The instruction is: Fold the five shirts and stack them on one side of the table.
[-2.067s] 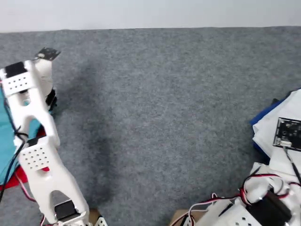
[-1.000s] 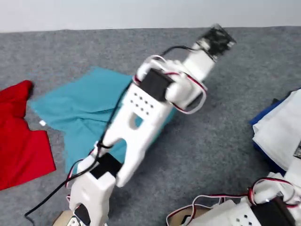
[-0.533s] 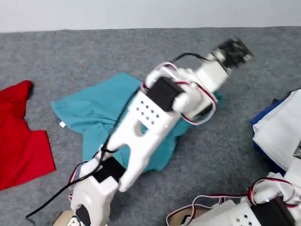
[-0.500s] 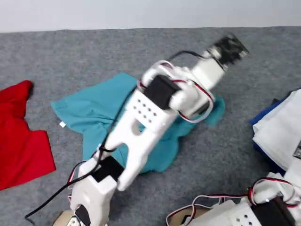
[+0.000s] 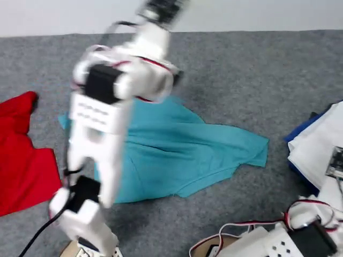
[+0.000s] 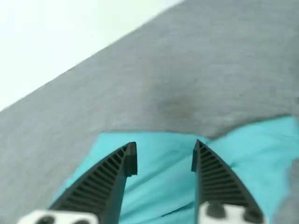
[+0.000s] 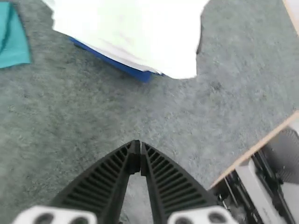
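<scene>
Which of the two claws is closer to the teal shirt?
Left. The left gripper hangs open over the teal shirt; the right gripper is shut, off beside the white shirt.

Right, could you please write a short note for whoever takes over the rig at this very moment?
Left pincer: open, empty, above the teal cloth shirt.
Right pincer: shut, empty, over the grey felt table cover.
The teal shirt lies spread and unfolded mid-table. A crumpled red cloth shirt is at one edge. A folded white cloth shirt lies on a blue cloth shirt at the opposite edge.
Done: that stack, at least two shirts.
Left: fold teal and red, then add them.
</scene>
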Robot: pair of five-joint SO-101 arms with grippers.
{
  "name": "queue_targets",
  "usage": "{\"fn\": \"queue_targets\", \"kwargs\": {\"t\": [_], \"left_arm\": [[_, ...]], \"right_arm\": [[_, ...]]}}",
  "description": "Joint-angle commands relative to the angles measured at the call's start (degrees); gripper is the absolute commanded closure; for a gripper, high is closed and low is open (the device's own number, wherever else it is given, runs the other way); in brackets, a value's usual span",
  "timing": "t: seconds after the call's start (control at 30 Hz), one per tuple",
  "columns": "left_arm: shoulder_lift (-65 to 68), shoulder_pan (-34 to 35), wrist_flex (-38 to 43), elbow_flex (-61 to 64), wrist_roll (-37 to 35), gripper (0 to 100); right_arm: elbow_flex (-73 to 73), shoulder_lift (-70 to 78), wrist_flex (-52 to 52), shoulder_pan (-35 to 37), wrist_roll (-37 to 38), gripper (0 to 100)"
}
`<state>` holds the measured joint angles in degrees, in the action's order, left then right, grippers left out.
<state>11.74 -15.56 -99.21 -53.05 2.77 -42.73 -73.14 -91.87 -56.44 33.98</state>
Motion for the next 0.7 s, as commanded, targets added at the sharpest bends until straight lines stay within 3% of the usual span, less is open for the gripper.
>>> {"fn": "queue_targets", "kwargs": {"t": [0.0,0.17,0.3,0.47,0.67], "left_arm": [[-8.1,10.8,-1.3,4.0,-0.4,80],[-19.3,25.2,-1.3,12.0,-0.3,80],[-28.8,35.7,-1.3,20.2,2.9,80],[-37.9,48.7,-1.2,30.1,8.0,82],[-41.1,62.9,-1.1,37.3,12.2,83]], "right_arm": [[0.5,0.5,0.2,5.1,0.1,99.0],[0.5,0.5,0.1,15.8,0.1,99.0],[0.6,1.3,-3.5,28.6,-0.7,99.0],[5.9,10.6,-7.7,43.9,-11.6,99.0],[20.2,30.1,-10.6,63.7,-19.3,99.0]]}}
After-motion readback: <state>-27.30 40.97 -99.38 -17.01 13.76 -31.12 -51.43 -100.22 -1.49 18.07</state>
